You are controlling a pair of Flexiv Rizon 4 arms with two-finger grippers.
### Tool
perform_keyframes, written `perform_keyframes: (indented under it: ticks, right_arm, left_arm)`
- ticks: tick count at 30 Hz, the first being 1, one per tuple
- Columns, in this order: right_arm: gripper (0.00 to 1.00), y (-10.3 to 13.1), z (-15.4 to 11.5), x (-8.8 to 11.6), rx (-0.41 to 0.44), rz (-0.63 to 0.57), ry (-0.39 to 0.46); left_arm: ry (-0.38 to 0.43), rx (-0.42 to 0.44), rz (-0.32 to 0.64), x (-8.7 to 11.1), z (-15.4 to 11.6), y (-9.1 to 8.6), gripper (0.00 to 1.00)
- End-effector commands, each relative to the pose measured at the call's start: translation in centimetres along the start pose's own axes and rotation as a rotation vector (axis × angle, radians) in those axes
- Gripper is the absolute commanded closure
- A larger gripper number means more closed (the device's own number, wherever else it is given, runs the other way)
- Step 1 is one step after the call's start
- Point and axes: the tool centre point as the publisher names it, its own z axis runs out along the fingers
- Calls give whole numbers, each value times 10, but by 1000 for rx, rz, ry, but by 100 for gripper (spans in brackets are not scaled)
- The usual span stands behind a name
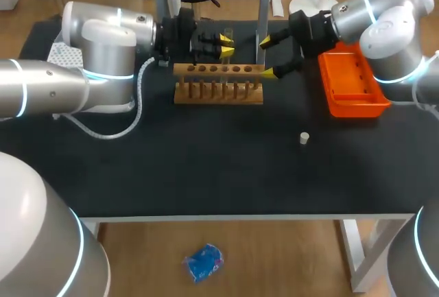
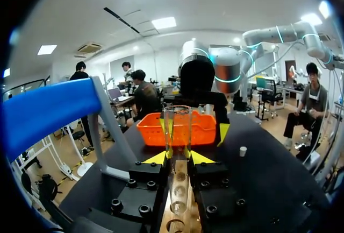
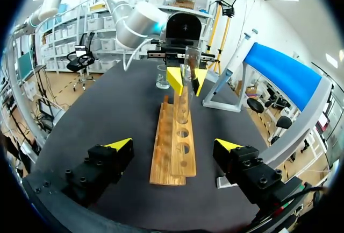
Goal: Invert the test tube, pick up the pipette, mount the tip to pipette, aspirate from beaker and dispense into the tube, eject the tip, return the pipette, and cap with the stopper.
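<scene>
The left end effector (image 2: pixel 178 159) is clenched on the tube (image 2: pixel 178 128), with one yellow tip on each side of the glass. The tube stands upright over the row of holes, about the middle of the rack (image 3: pixel 172 152). Whether its lower end already sits in a hole, I cannot tell. The right end effector (image 1: pixel 269 57) is released. Its fingers stand wide apart at one end of the rack, one on each side, and do not touch it. The stopper (image 1: pixel 304 137) lies alone on the tabletop (image 1: pixel 206 167), well apart from the rack.

I judge the step in hand is to seat the tube. Keep it vertical, centre it over one hole, lower it slowly — and let go only when the rack carries it. A tilted tube could catch the edge of the hole.
</scene>
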Motion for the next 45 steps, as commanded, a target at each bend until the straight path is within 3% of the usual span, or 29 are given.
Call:
perform_keyframes:
  ticks: [1,23,25,35,45]
  right_arm:
    - [0,-1,0,-1,0,-1,2]
    - [0,-1,0,-1,0,-1,2]
    - [0,-1,0,-1,0,-1,2]
    - [0,-1,0,-1,0,-1,2]
    - [0,-1,0,-1,0,-1,2]
  left_arm:
    - [0,9,2,-1,1,4,100]
    - [-20,21,-5,1,1,13,100]
    - [-34,28,-6,0,0,13,0]
    - [-63,7,10,-2,-13,3,0]
    - [-171,-58,-37,-2,-54,-2,0]
